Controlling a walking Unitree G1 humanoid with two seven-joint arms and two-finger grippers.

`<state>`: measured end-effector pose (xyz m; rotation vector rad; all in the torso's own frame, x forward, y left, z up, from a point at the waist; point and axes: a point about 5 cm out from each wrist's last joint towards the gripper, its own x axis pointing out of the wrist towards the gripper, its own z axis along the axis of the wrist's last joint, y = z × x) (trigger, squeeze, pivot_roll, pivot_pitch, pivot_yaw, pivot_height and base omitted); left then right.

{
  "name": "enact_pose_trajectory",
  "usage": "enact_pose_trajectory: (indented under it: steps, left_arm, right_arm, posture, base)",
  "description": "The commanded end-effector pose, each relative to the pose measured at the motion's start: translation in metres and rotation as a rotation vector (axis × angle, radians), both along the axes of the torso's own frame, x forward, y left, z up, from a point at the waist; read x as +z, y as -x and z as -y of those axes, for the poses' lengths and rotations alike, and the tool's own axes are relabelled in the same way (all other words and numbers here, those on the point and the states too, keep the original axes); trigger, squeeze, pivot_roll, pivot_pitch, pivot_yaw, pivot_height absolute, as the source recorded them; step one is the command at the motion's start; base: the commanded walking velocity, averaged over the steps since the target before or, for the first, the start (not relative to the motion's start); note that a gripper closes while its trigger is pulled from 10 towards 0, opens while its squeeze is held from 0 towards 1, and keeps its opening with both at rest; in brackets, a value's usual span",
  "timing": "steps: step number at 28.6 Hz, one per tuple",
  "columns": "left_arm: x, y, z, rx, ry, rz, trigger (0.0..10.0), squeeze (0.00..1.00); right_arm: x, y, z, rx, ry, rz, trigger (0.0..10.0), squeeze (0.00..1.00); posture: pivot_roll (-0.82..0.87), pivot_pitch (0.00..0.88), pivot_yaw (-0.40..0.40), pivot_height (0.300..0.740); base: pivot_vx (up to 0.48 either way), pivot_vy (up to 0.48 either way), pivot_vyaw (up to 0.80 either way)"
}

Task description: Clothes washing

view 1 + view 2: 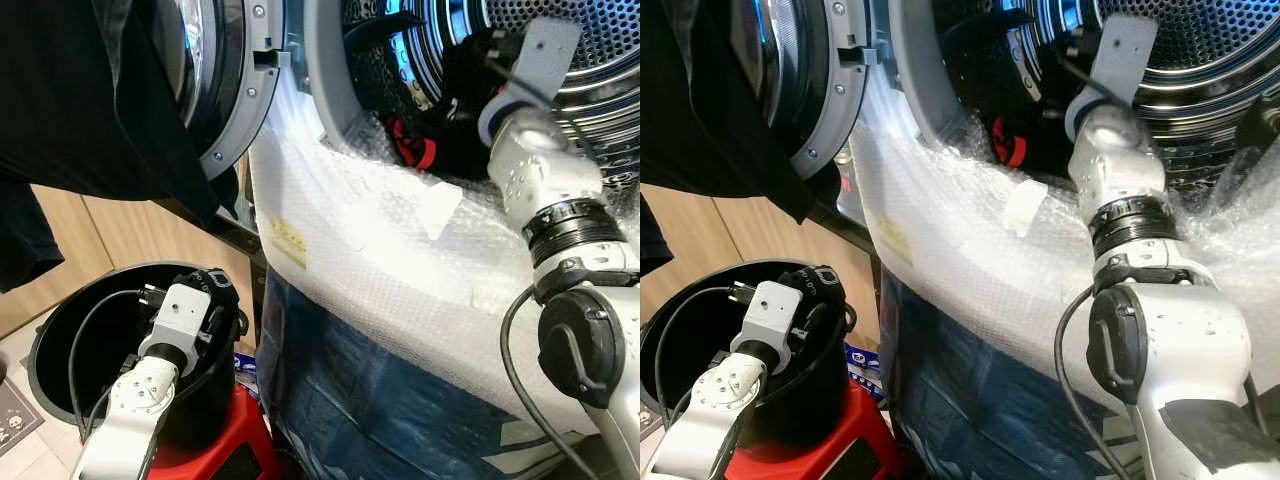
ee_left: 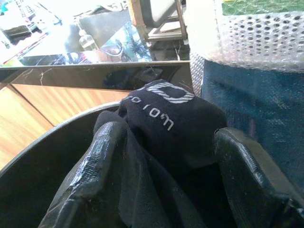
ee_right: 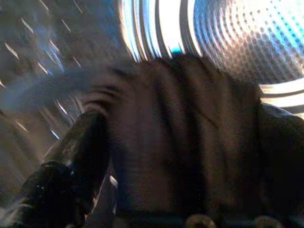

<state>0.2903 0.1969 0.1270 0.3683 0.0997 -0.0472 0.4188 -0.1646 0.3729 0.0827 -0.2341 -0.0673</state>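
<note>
floor point(image 1: 25, 455): pale tiles | carries: red stool point(image 1: 215, 450) | stool holds: black bucket point(image 1: 60, 330)

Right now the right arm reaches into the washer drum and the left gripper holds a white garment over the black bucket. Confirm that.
One detail is wrong: the garment between the left gripper fingers is black with white lettering, not white, as the left wrist view shows. The rest stands: the right arm reaches into the washer drum, and the left gripper is over the black bucket.

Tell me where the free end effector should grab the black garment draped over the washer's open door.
Grip the hanging lower edge of the black cloth garment where it droops below the round washer door, coming from underneath and in front. The loose fold there hangs free of the door, so fingers can likely close around it.
</note>
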Motion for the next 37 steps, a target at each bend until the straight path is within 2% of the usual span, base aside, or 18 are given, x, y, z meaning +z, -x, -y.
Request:
enact_pose_trajectory:
  steps: [1, 9, 11, 14, 17, 23, 26, 29, 34, 37]
  left_arm:
    - [-0.003, 0.001, 0.000, -0.003, 0.002, -0.024, 10.0, 0.00]
    - [0.000, 0.001, 0.008, -0.023, 0.016, -0.014, 10.0, 0.00]
    - [0.000, 0.001, 0.007, -0.022, 0.016, -0.014, 10.0, 0.00]
    - [0.001, 0.000, 0.006, -0.022, 0.016, -0.012, 10.0, 0.00]
    - [0.001, 0.000, 0.006, -0.022, 0.013, -0.011, 10.0, 0.00]
    - [0.003, -0.002, 0.009, -0.033, 0.015, -0.004, 10.0, 0.00]
    - [0.005, -0.003, 0.009, -0.034, 0.016, 0.001, 10.0, 0.00]
    - [0.005, -0.003, 0.009, -0.035, 0.016, 0.001, 10.0, 0.00]
    - [0.006, -0.004, 0.010, -0.038, 0.016, 0.003, 10.0, 0.00]
    - [0.005, -0.003, 0.010, -0.040, 0.015, 0.003, 10.0, 0.00]
  right_arm:
    - [0.001, 0.004, -0.005, 0.014, 0.013, 0.004, 10.0, 0.00]
    - [-0.013, 0.025, 0.001, 0.026, -0.002, -0.007, 10.0, 0.00]
    - [-0.022, 0.034, 0.000, 0.057, 0.042, -0.015, 10.0, 0.00]
    - [-0.028, 0.041, 0.001, 0.066, 0.059, -0.025, 10.0, 0.00]
    - [-0.030, 0.048, 0.004, 0.076, 0.064, -0.022, 10.0, 0.00]
    - [-0.020, 0.061, 0.005, 0.108, 0.084, 0.013, 10.0, 0.00]
    - [-0.011, 0.071, -0.001, 0.195, 0.087, 0.076, 10.0, 0.00]
    - [-0.006, 0.080, -0.015, 0.324, 0.063, 0.130, 10.0, 0.00]
    - [-0.005, 0.083, -0.023, 0.383, 0.086, 0.150, 10.0, 0.00]
    - [-0.003, 0.092, -0.034, 0.518, 0.092, 0.209, 10.0, 0.00]
  posture:
    - [0.19, 0.005, -0.033, 0.740]
    - [0.18, 0.009, -0.034, 0.740]
    - [0.18, 0.012, -0.034, 0.740]
    - [0.18, 0.011, -0.030, 0.740]
    - [0.18, 0.011, -0.028, 0.740]
    - [0.18, 0.009, -0.024, 0.740]
    - [0.18, 0.008, -0.025, 0.740]
    - [0.18, 0.006, -0.022, 0.740]
    - [0.19, 0.000, -0.025, 0.740]
    - [0.19, 0.000, -0.027, 0.740]
  base:
    - [0.000, 0.000, 0.00]
    - [0.000, 0.000, 0.00]
    - [0.000, 0.000, 0.00]
    - [0.000, 0.000, 0.00]
    - [0.000, 0.000, 0.00]
    - [0.000, 0.000, 0.00]
    - [0.000, 0.000, 0.00]
    - [0.000, 0.000, 0.00]
    - [0.000, 0.000, 0.00]
    - [0.000, 0.000, 0.00]
